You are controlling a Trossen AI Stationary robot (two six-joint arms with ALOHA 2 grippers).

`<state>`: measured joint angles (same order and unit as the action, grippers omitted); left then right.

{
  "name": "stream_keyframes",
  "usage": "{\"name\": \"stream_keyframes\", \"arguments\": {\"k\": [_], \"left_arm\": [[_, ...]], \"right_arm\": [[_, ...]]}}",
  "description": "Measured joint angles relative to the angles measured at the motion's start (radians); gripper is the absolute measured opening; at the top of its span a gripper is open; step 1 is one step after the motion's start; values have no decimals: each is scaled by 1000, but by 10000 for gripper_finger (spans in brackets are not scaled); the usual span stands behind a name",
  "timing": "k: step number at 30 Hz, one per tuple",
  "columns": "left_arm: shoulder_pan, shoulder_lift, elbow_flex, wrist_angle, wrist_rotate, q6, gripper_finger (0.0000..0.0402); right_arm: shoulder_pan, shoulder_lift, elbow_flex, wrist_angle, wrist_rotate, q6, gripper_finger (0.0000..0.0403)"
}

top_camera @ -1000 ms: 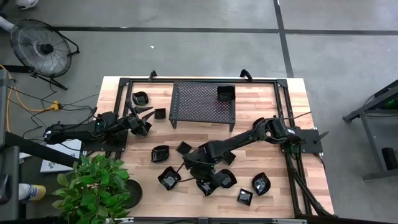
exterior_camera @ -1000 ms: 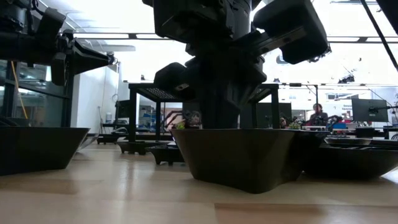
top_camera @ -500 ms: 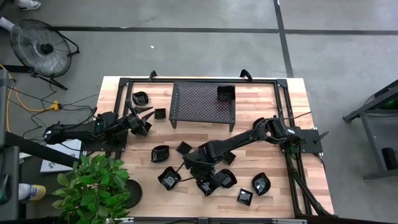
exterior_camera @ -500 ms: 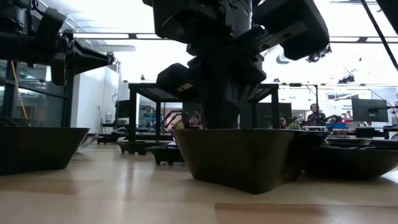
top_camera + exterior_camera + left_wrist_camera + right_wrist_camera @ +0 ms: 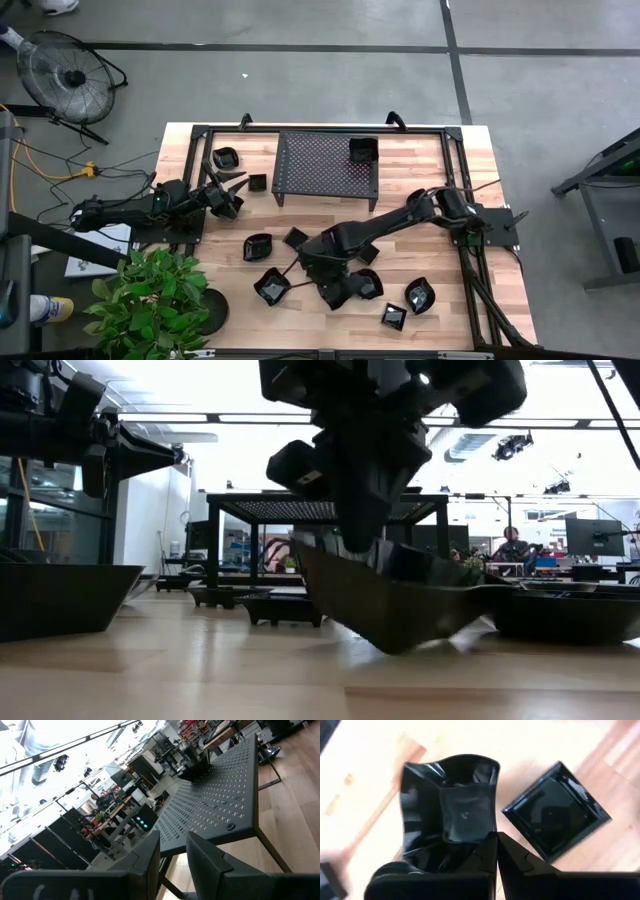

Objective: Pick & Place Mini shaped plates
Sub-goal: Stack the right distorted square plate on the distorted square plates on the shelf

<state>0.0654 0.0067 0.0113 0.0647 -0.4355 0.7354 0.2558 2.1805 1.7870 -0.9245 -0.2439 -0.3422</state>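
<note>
The right end effector reaches over the front-centre of the wooden tabletop, its two fingers pinched together on the rim of a scalloped black mini plate. In the low view that plate is tilted, one edge raised and its lower corner just clear of the wood.

Just beside it in the right wrist view lies a square mini plate, flat on the boards and clear of the held dish.

From above, more glossy black mini plates ring the working arm: one to its left, one farther back, a small square one near it, one touching the end effector's right side, and two more toward the front right.

A single square dish sits on the back right corner of the black perforated mesh rack, which stands at the rear of the tabletop. Two further dishes lie on the wood to the rack's left.

The left end effector waits at the left edge, level with the rack; in the left wrist view its fingers stand a narrow gap apart with nothing between them, facing the rack's surface.

A potted plant stands off the front left corner, a floor fan at the back left.
</note>
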Motion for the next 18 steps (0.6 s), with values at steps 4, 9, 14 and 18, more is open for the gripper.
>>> {"name": "stream_keyframes", "arguments": {"k": [4,9,14,18], "left_arm": [[0,0,0,0,0,0,92],[0,0,0,0,-1,0,92],[0,0,0,0,0,0,92],[0,0,0,0,0,0,92]], "right_arm": [[-19,-31,0,-16,-28,72,0],[-49,-75,0,-25,-60,192,0],[-119,-140,0,-51,-53,395,0],[-193,-210,0,-98,-50,476,0]]}}
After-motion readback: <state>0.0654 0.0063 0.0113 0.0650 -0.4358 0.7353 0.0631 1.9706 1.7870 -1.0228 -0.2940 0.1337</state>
